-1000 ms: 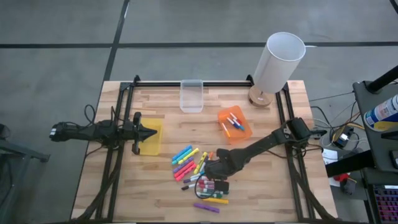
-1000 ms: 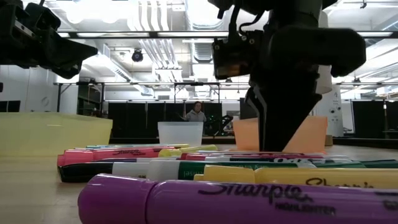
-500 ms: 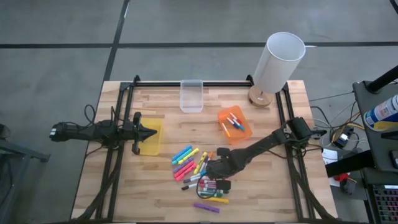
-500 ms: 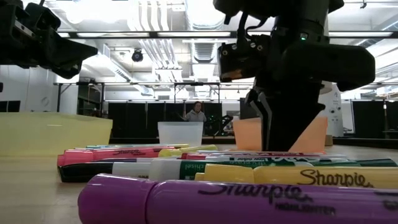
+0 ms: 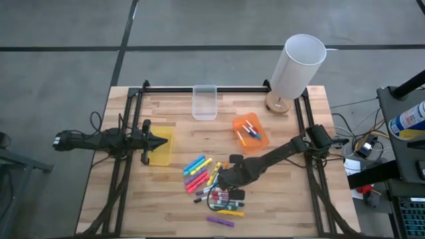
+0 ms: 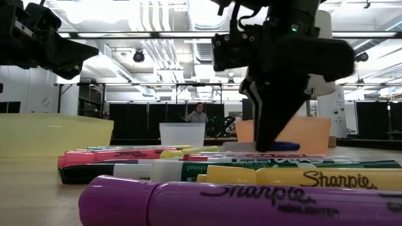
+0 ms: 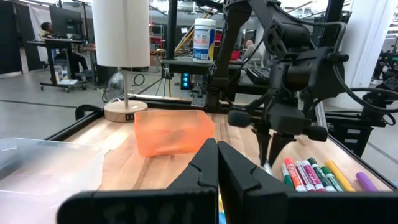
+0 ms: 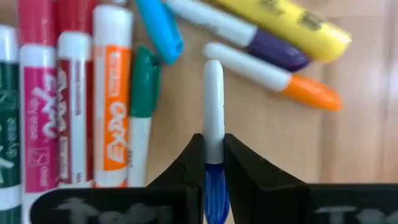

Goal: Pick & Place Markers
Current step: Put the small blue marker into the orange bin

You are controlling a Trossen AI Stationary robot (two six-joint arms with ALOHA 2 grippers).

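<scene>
Since a second ago: right pincer point(image 8: 213, 163) drawn in, now clenched on a slim white marker with a blue cap point(image 8: 213, 118), and shifted slightly toward the table's middle over the heap of markers point(image 5: 212, 189). Marker pinched between both fingers point(image 8: 180, 165), white barrel jutting forward, blue cap end back between them, raised just above the wooden table point(image 5: 292, 206). Left pincer point(image 5: 161, 141) unchanged, closed tight and empty, parked over the yellow bin point(image 5: 165, 153).
</scene>
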